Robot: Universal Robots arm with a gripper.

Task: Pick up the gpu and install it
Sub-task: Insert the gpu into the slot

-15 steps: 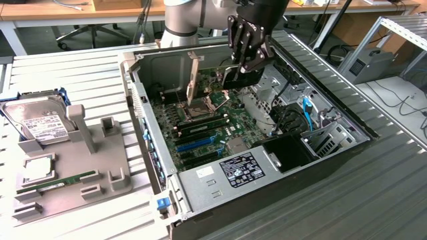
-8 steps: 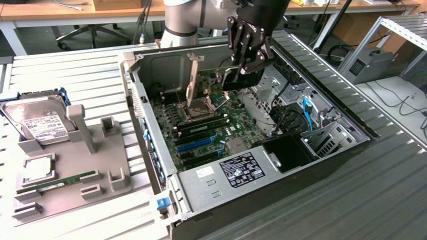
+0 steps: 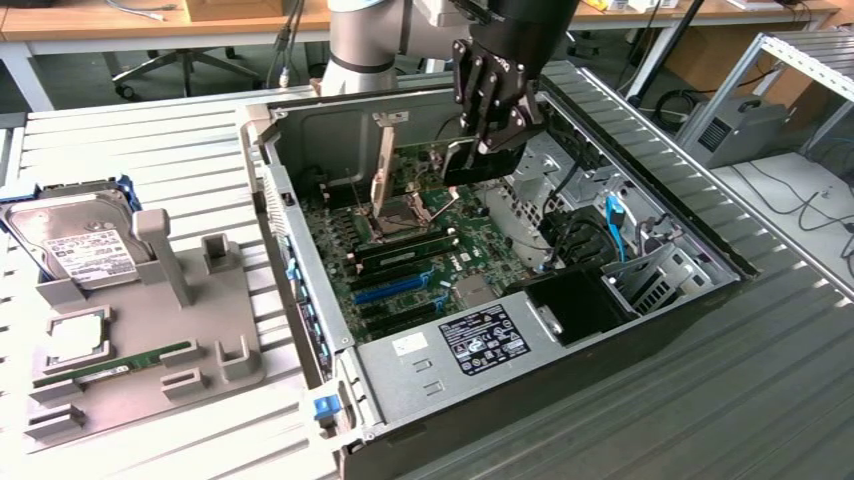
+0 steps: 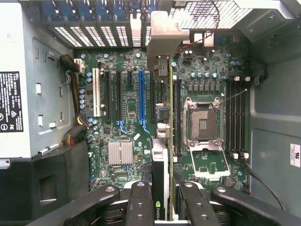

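Observation:
My gripper [image 3: 491, 135] is inside the open computer case [image 3: 287, 260], shut on the gpu [image 3: 470, 162], a dark flat card held on edge above the green motherboard [image 3: 400, 250]. In the wrist view the gpu [image 4: 160, 160] appears edge-on between my black fingers [image 4: 140, 202], its pale metal bracket [image 4: 162, 33] pointing toward the case's rear slot openings. It hangs over the strip of board between the blue expansion slot [image 4: 141, 92] and the CPU socket [image 4: 203, 123]. Whether its lower edge touches a slot is hidden.
A grey holder [image 3: 147, 340] on the exterior view's left carries a silver hard drive [image 3: 78, 248], a green RAM stick [image 3: 114, 365] and a CPU chip [image 3: 74, 340]. Inside the case sit the power supply [image 3: 474, 340], drive bays [image 3: 641, 280] and loose cables [image 3: 574, 235].

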